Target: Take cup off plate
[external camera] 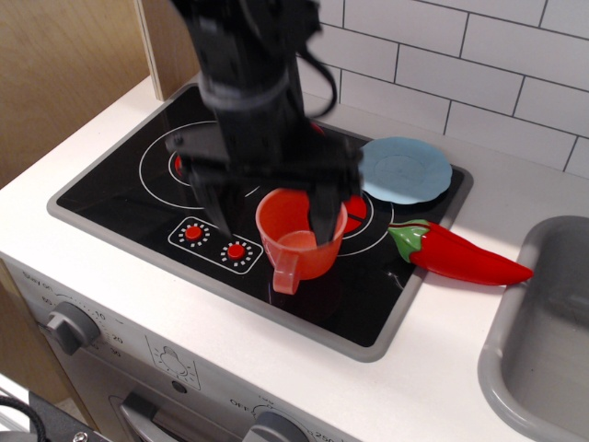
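Your gripper hangs with fingers spread wide apart above the cup, which stands upright on the stove, apart from the plate

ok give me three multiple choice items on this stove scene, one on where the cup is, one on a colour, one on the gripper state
1. Where does the cup stand?
A. on the plate
B. on the black stovetop
C. in the sink

2. What colour is the plate?
A. light blue
B. yellow
C. green

3. How is the gripper?
A. shut on the cup
B. shut on the chili pepper
C. open above the cup

Answers: 1 B, the cup sits on the stovetop, apart from the plate. 2 A, plainly blue. 3 C, its fingers are spread, one of them over the cup.
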